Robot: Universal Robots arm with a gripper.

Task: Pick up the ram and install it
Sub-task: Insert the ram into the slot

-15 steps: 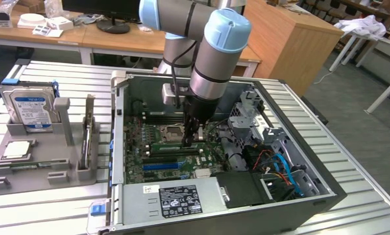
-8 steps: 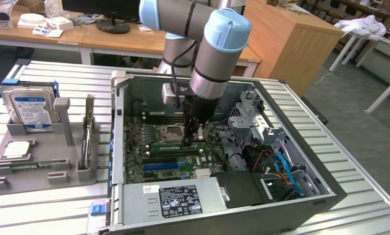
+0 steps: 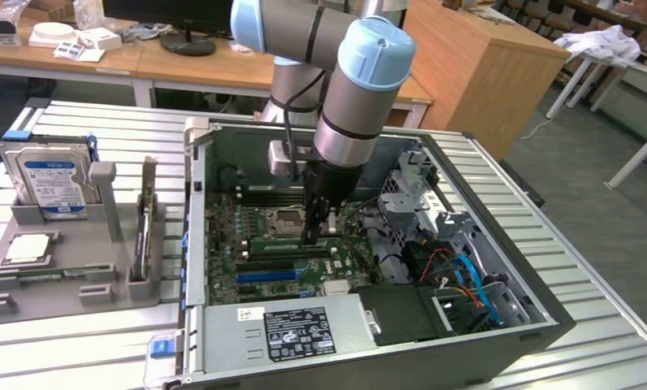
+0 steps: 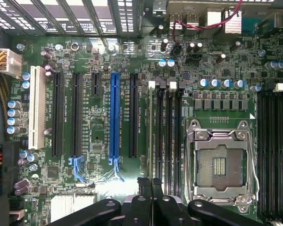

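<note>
Your slatted metal table (image 3: 74,357) carries an open computer case (image 3: 475,349) and, to the exterior view's left, a grey holder (image 3: 41,294).

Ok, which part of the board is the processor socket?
Look inside the open computer case, at the green motherboard on its floor. The processor socket is the square, empty recess in a silver metal frame, flanked by banks of long black memory slots. It is the only square, metal-framed thing there.
</note>
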